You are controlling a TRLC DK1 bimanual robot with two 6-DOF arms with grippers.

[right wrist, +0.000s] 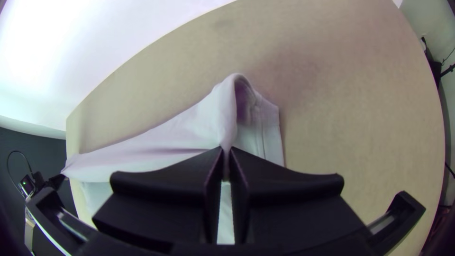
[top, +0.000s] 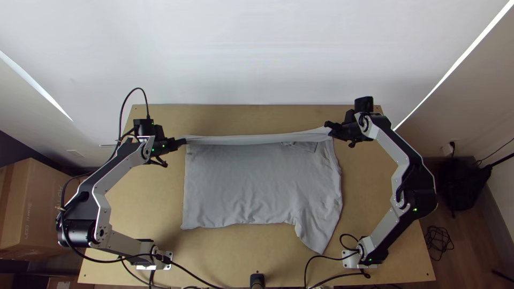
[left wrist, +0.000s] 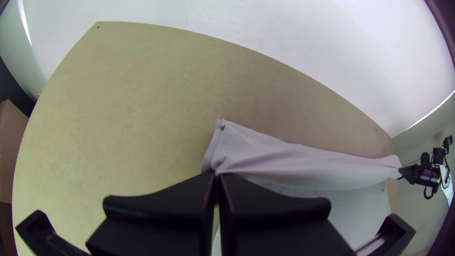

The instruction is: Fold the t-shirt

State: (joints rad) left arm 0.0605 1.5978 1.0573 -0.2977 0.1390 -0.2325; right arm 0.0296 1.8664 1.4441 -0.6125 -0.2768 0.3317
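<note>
A light grey t-shirt [top: 257, 182] lies spread across the table, one corner pointing toward the near edge at the right. Its far edge is lifted in a taut strip between the two grippers. The left gripper [top: 182, 142] is at the strip's left end; in the left wrist view the left gripper [left wrist: 217, 176] is shut on the cloth [left wrist: 294, 163]. At the strip's right end is the right gripper [top: 330, 130]; in the right wrist view the right gripper [right wrist: 226, 152] is shut on the cloth [right wrist: 189, 128], which loops up beyond the fingers.
The wooden table [top: 230, 118] has bare strips beyond the shirt and at both sides. Black cables [top: 187, 274] run along the near edge. A cardboard box [top: 37, 208] stands left of the table, and a white wall [top: 257, 53] rises behind it.
</note>
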